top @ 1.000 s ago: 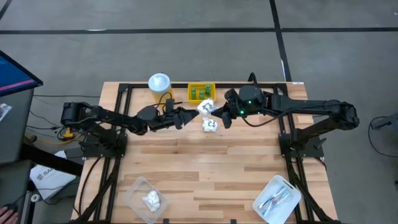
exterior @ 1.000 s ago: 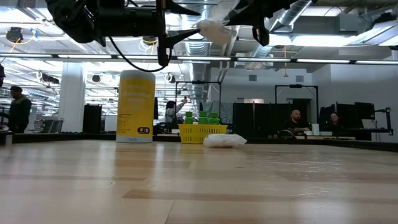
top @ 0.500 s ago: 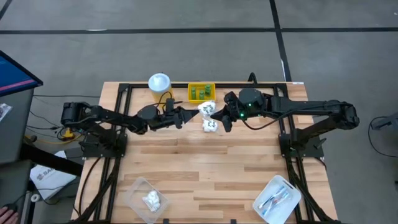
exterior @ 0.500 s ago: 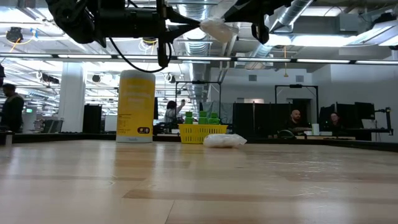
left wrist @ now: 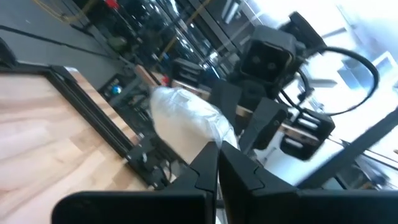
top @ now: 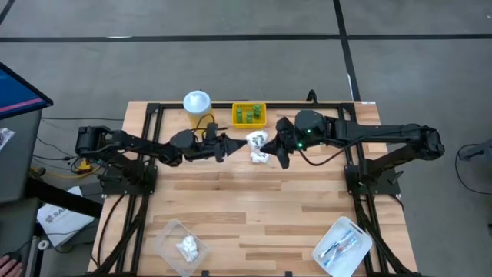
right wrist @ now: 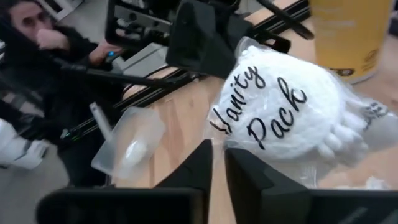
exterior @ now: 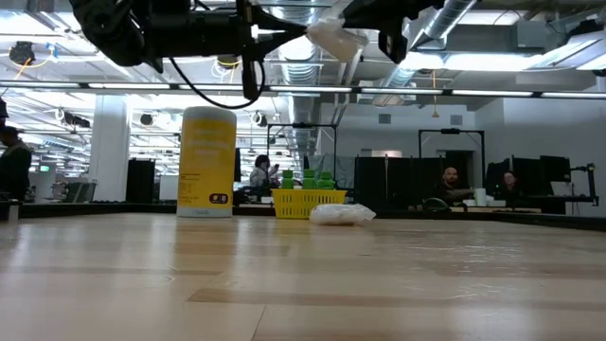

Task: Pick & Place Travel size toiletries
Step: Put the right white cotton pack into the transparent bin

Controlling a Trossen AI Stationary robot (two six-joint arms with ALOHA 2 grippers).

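A crinkled white packet (top: pixel 256 138) printed "Vanity Pack" (right wrist: pixel 280 112) hangs high above the table's far middle, between my two grippers. My left gripper (top: pixel 233 144) is shut on its left end. My right gripper (top: pixel 270 144) is at its right end. A second white packet (top: pixel 261 156) lies flat on the table just below them. Three small green pieces sit in the yellow tray (top: pixel 249 115) at the far edge. My left gripper pinches the packet's left edge (left wrist: pixel 208 140) between its two shut fingers. They come in about level from the table's left. The packet (exterior: pixel 333 40) is lifted well clear of the table and sticks out past the fingertips toward the right arm.
A tall yellow jar (top: pixel 197 102) with a white lid stands left of the tray. At the near edge, a clear bin (top: pixel 181 242) holds white packets and another clear bin (top: pixel 342 245) holds thin sticks. People stand and sit beyond the far edge in the low view.
My left gripper, open around the packet's left end a second ago, has shut and taken hold of it. The packet has stayed in the air between the two grippers.
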